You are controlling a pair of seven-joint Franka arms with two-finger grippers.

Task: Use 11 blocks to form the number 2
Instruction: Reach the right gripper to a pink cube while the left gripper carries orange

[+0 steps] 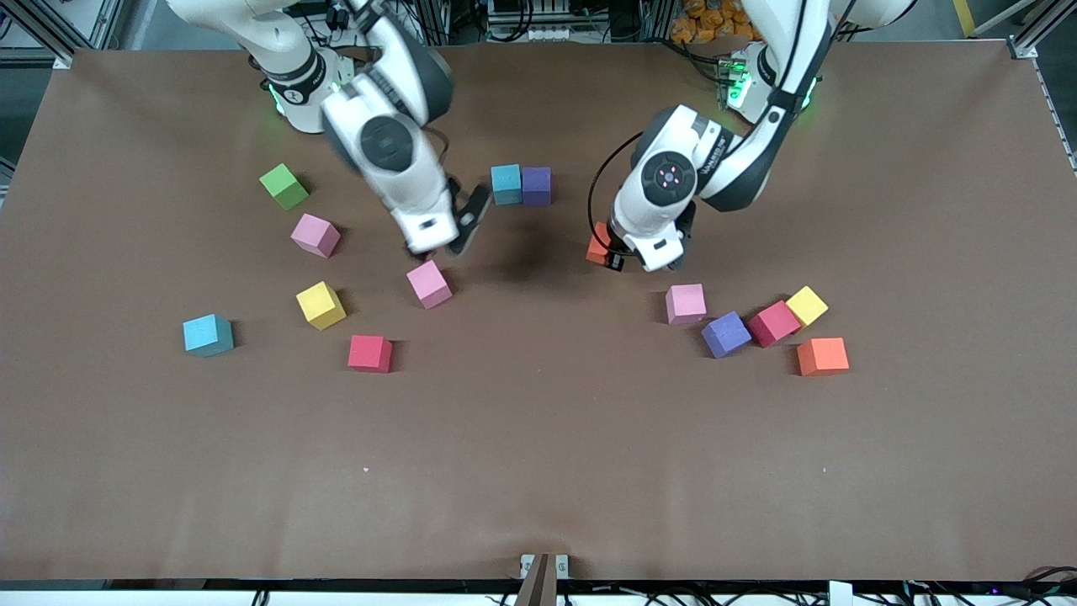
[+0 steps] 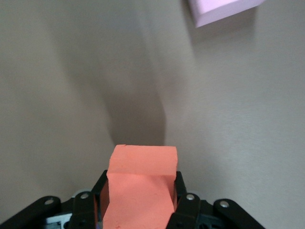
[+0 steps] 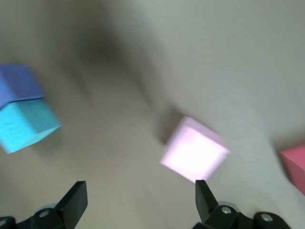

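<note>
Front view, room: the brown table [image 1: 538, 471] lies bare toward the front camera; blocks sit in two loose clusters, one toward each arm's end.
Front view, digit start: a light blue cube [image 1: 506, 184] touches a purple cube [image 1: 536, 186] near the middle, closer to the bases.
Front view, my left gripper [image 1: 607, 252]: clamped on an orange cube [image 1: 596, 247], well above the table.
Front view, my right gripper [image 1: 446, 244]: fingers apart, over a pink cube [image 1: 429, 284].
Left wrist view: the orange cube [image 2: 139, 188] fills my pads, matte, edges crisp; a pink corner [image 2: 221, 9] is well apart.
Right wrist view: fingertips [image 3: 74, 200] spread wide; the pink cube [image 3: 194, 150] is tilted between them; the blue and purple pair [image 3: 24, 114] lies off to one side.
</note>
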